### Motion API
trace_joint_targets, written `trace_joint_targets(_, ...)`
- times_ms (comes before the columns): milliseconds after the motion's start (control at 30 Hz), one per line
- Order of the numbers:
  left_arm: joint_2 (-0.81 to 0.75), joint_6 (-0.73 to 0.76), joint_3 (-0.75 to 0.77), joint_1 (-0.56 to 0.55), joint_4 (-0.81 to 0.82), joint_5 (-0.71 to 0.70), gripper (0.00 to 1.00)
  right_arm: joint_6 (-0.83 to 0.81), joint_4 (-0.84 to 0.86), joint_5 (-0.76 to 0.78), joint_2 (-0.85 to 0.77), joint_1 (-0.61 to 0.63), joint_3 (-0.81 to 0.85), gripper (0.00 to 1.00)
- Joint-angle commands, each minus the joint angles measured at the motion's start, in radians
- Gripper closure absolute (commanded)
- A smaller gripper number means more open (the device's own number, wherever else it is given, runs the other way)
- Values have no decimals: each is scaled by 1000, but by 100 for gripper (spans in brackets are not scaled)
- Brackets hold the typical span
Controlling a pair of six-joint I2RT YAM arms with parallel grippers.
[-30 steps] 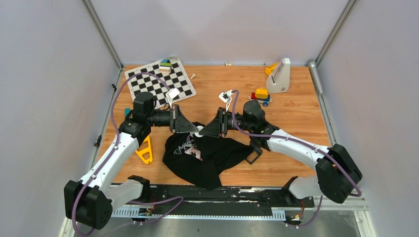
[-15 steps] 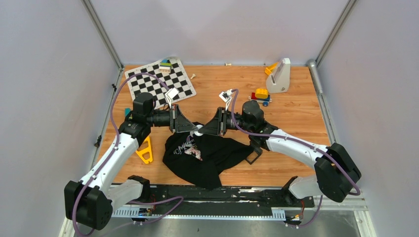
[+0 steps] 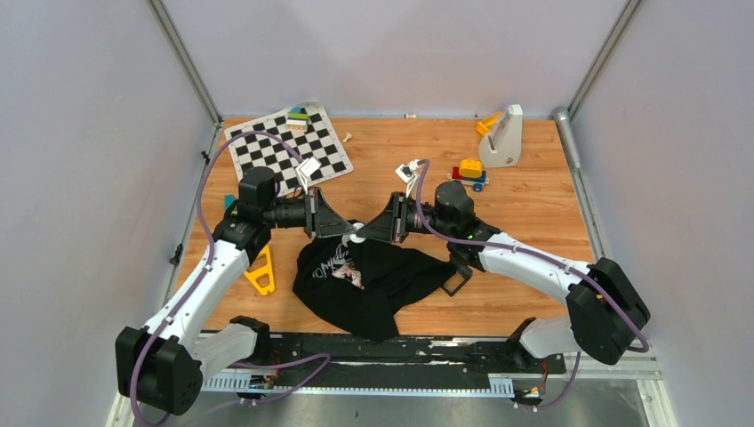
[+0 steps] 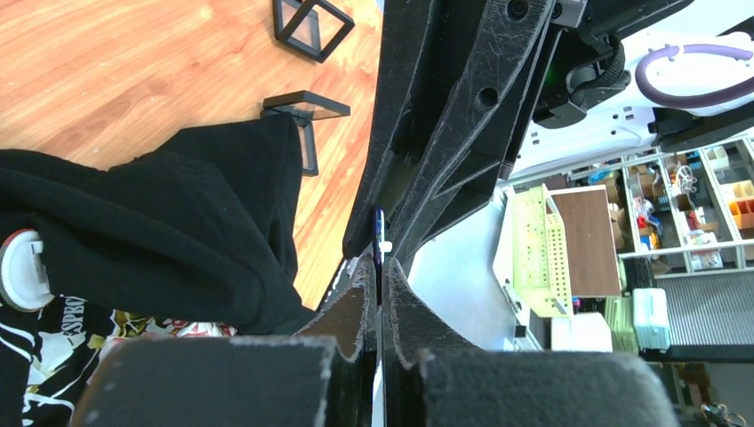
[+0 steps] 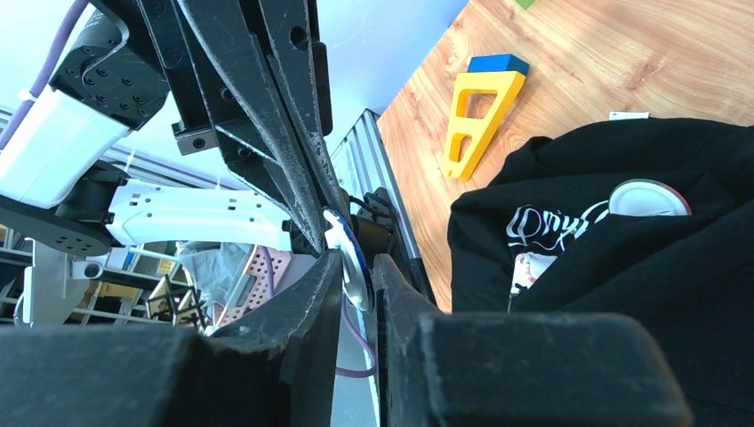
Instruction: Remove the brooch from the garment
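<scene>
The brooch (image 4: 380, 238) is a thin blue disc seen edge-on between my left gripper's (image 4: 381, 262) shut fingers. In the right wrist view the brooch (image 5: 342, 240) shows a white back and blue rim, pinched between my right gripper's (image 5: 358, 258) fingers. Both grippers meet tip to tip (image 3: 356, 231) just above the top edge of the black printed shirt (image 3: 382, 276). A white round disc (image 5: 649, 197) lies on the shirt just below the tips and also shows in the left wrist view (image 4: 18, 267).
A yellow triangular frame (image 3: 261, 271) lies left of the shirt. A black square frame (image 3: 458, 277) sits at the shirt's right edge. A checkerboard (image 3: 286, 147) is at the back left. A toy truck (image 3: 469, 172) and white stand (image 3: 503, 135) are at the back right.
My right gripper has edged slightly left toward the left gripper. The left arm and the shirt have hardly moved.
</scene>
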Motion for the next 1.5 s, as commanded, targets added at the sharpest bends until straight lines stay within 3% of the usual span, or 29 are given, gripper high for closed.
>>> trace_joint_targets(0, -49, -12, 10, -6, 38, 60, 100, 3, -49, 114, -2, -13, 11, 81)
trace_joint_targets(400, -51, 14, 20, -6, -12, -43, 100, 19, -11, 131, -42, -29, -45, 77)
trace_joint_targets(600, -52, 21, 22, -6, -24, -70, 100, 14, -13, 140, -64, -32, -61, 66)
trace_joint_targets(800, -49, 63, 25, -6, -55, -81, 100, 12, -8, 135, -90, -34, -73, 48)
trace_joint_targets(967, -54, 121, 27, -8, -94, -115, 100, 26, -51, 116, -112, -35, -52, 45)
trace_joint_targets(1067, -77, 211, 38, -49, -162, -278, 100, 26, -207, 123, -134, -37, 2, 38)
trace_joint_targets(1200, -141, 301, 36, -143, -163, -472, 100, 59, -505, 234, -163, -40, 101, 12)
trace_joint_targets(1267, -185, 323, 17, -189, -119, -561, 100, 102, -584, 278, -191, -43, 125, 3)
trace_joint_targets(1467, -255, 417, -74, -307, 55, -784, 100, 339, -723, 451, -292, -44, 121, 7)
